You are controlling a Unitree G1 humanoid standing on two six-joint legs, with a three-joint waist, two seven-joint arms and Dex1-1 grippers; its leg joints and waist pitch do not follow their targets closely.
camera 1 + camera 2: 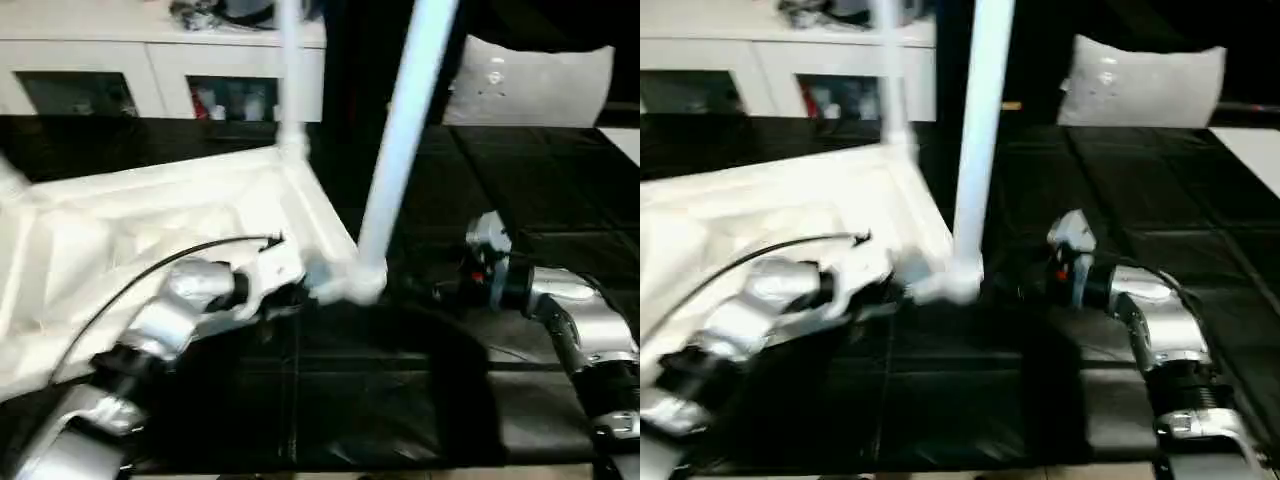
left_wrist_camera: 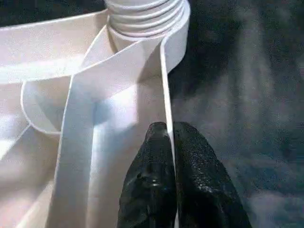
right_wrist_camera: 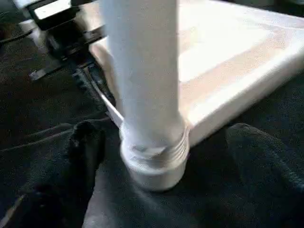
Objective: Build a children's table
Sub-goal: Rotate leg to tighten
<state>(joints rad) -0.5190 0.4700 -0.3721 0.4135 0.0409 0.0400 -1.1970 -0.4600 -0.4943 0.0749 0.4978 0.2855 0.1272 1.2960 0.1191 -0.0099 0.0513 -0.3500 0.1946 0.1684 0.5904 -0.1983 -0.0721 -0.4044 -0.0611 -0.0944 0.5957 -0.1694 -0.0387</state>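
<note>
Fingers of the left gripper pinch the table top's rim; right gripper fingers gape wide around the leg, untouching.

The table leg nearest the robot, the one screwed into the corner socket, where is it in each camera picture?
Left eye view: the leg rises from centre to the top edge.
Right eye view: the same leg stands just left of centre.
Left wrist view: its threaded base at the top edge, beyond the left gripper's fingers pinching the table's rim.
Right wrist view: the leg fills the centre.
Shared landmark: the corner socket.
</note>
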